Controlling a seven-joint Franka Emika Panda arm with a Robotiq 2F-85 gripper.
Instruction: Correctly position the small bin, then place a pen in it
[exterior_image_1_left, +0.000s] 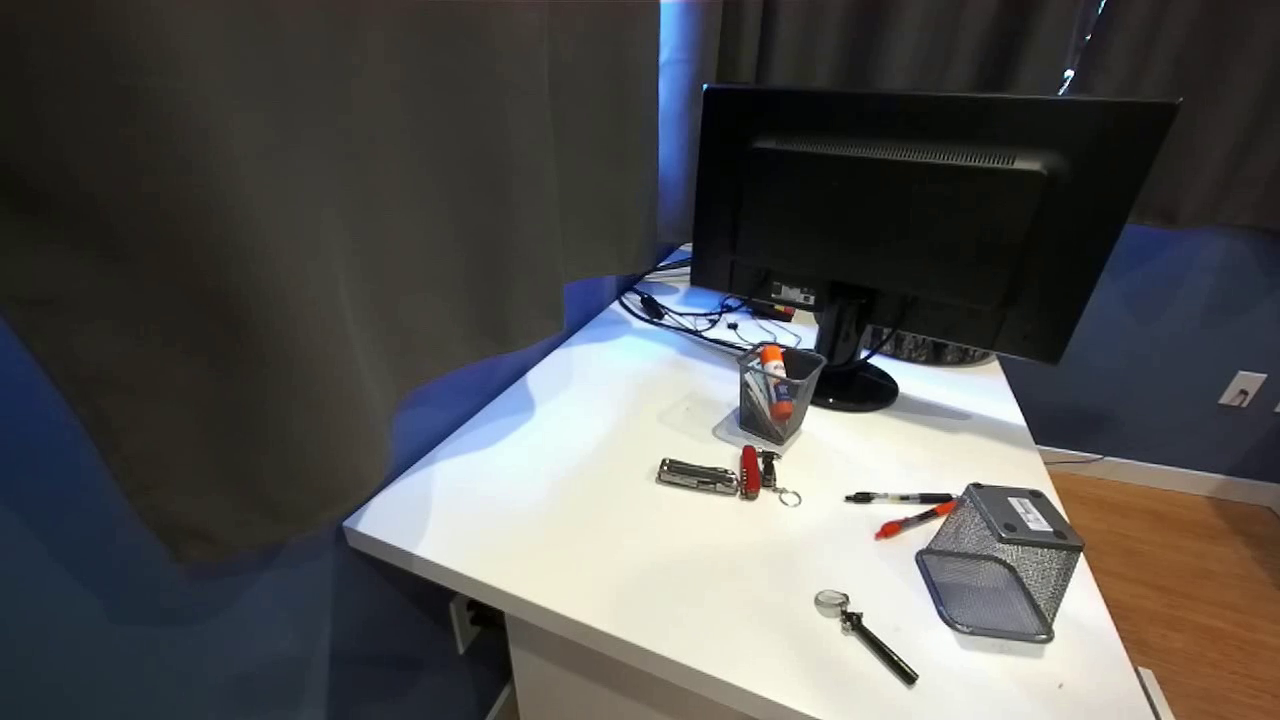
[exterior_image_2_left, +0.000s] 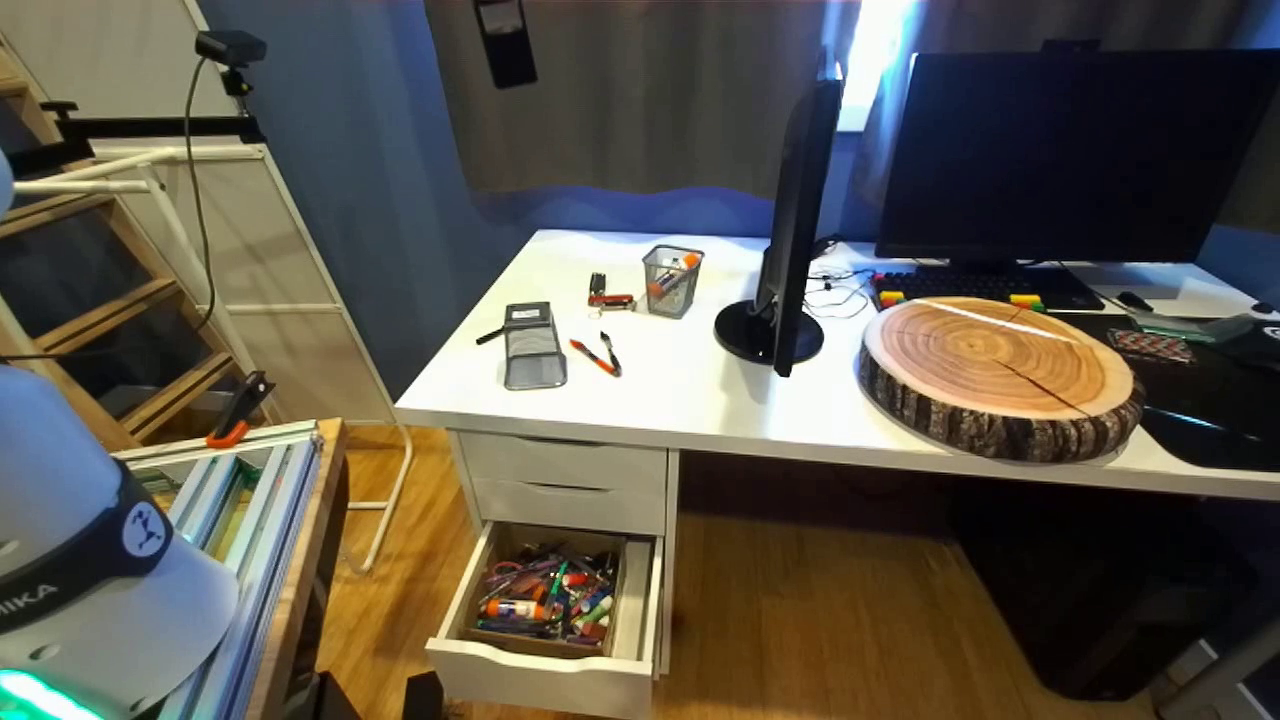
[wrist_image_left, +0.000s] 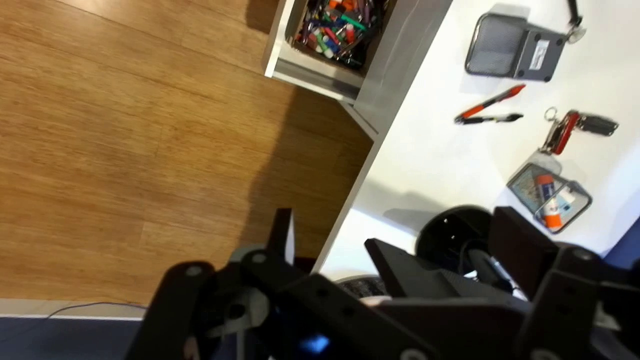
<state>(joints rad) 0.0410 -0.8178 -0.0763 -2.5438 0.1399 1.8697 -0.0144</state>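
End effector (wrist_image_left: 394, 220): fingers wide apart in the wrist view.
Tabletop (exterior_image_1_left: 560, 520): white surface runs from the short end's wall-side corner to the multitool (exterior_image_1_left: 697, 477).
Open drawer (exterior_image_2_left: 545, 682): juts out below the drawer-side edge, holding pens and markers (exterior_image_2_left: 595, 608).
Small bin (exterior_image_1_left: 1035, 575): upside down, labelled base up, near the short end's drawer-side corner.
Black pen (exterior_image_1_left: 900, 497) and red pen (exterior_image_1_left: 912, 521): flat, past the bin, a V closing toward the drawer-side edge.
Red pocketknife (exterior_image_1_left: 750, 472): beside the multitool.
Mesh cup (exterior_image_1_left: 802, 395): upright toward the wall-side edge, holding a glue stick (exterior_image_1_left: 780, 387).
Monitor (exterior_image_1_left: 880, 215): upright beyond the cup, crossing much of the tabletop.
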